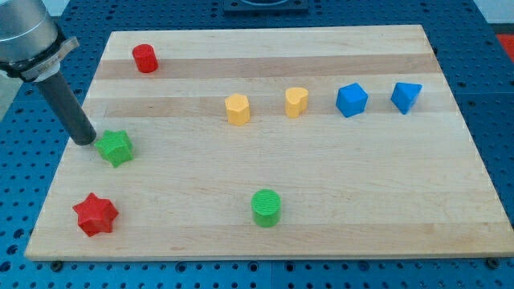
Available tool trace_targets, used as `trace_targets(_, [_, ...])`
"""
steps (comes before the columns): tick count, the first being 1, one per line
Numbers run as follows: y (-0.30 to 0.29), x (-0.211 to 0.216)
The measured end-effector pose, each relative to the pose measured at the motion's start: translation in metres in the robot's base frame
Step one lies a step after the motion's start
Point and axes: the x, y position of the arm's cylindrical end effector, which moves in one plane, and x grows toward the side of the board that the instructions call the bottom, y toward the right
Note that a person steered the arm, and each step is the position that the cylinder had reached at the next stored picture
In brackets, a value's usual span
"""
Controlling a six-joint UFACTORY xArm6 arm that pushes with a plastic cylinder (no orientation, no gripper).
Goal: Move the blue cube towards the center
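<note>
Blue cube (352,100) sits upper right on table (385,201), in row: blue triangular block (406,96) just to its right, yellow heart (296,102) and yellow hexagon block (237,109) to its left. Green cylinder (266,207) bottom centre. Red cylinder (145,59) top left, red star (95,213) bottom left. Your tip (83,141) far left, touching green star (116,148), well apart from cube. No fingers on your rig, bare rod only.
</note>
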Motion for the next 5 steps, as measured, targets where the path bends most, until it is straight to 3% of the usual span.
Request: trace_targets(5, [0.066,0.031])
